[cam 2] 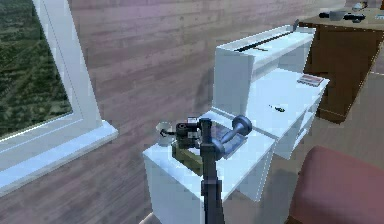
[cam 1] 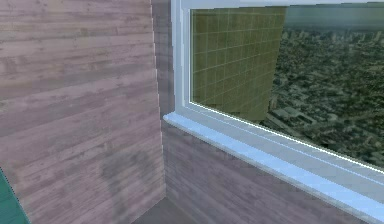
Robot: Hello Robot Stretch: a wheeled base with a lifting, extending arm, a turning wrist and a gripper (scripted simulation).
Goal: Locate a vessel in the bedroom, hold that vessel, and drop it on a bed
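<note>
On the near end of a white desk point(cam 2: 235, 170) stands a small pale cup-like thing point(cam 2: 163, 128), which may be the vessel. The arm point(cam 2: 210, 185) rises as a dark bar from the bottom edge, and its gripper point(cam 2: 180, 131) reaches left at the desk's near corner, close to the pale thing. With that thing on the desk at the gripper's far end, I cannot tell whether the gripper holds anything. A flat brownish thing point(cam 2: 188, 154) lies on the desk just below the gripper. A rounded grey-blue thing point(cam 2: 240, 126) sits right of the arm.
The desk carries a raised white shelf point(cam 2: 262, 48) and small dark items point(cam 2: 311, 79). A brown dresser point(cam 2: 350, 50) stands beyond, a dark red seat point(cam 2: 340, 185) at the lower right. A white-framed window point(cam 1: 290, 70) with sill point(cam 1: 260, 145) meets a plank wall point(cam 1: 80, 100); a teal edge point(cam 1: 6, 198) shows.
</note>
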